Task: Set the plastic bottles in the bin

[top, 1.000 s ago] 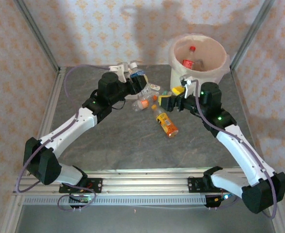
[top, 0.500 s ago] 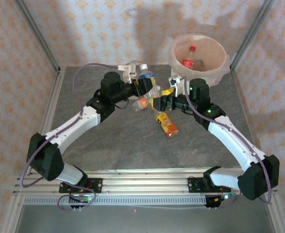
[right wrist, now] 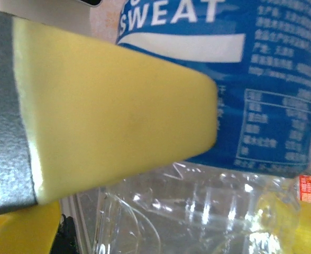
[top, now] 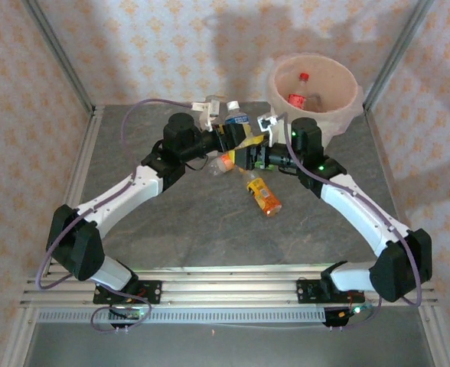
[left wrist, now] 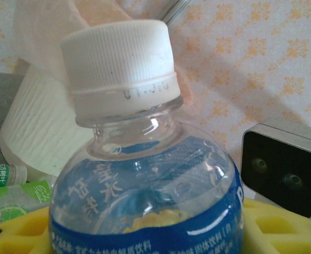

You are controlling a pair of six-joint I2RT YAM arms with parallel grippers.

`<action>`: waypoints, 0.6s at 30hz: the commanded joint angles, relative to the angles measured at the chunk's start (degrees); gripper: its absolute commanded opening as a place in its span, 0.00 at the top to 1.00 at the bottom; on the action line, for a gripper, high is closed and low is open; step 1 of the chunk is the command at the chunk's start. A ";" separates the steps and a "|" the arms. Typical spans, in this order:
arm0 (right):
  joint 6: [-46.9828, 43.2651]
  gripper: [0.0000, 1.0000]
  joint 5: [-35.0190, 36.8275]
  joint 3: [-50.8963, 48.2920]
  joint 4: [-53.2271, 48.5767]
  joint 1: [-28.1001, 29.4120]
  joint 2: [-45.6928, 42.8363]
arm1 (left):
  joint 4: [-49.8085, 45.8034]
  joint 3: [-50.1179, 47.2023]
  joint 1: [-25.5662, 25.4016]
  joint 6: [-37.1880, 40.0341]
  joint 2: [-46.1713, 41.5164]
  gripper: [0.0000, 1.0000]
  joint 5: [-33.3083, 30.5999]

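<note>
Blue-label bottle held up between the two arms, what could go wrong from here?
The left gripper holds the blue-label bottle while the right gripper crowds in on it; the two could knock together.
If the left gripper lets go early, the bottle may drop to the table.
The bin stands behind the right arm, so a swing could clip its rim.
</note>
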 commanded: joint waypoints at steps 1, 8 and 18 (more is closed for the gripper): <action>1.27 0.17 -0.30 1.90 3.12 0.24 -0.01 | 2.64 2.73 -0.41 -0.69 0.65 0.47 2.44; -1.66 0.43 1.35 -0.09 1.03 0.30 -1.99 | 3.56 2.56 -0.41 -1.61 0.93 0.47 2.30; -2.90 0.54 10.22 1.49 -3.59 0.22 -1.99 | 0.53 4.05 -0.25 -3.03 0.82 0.00 1.59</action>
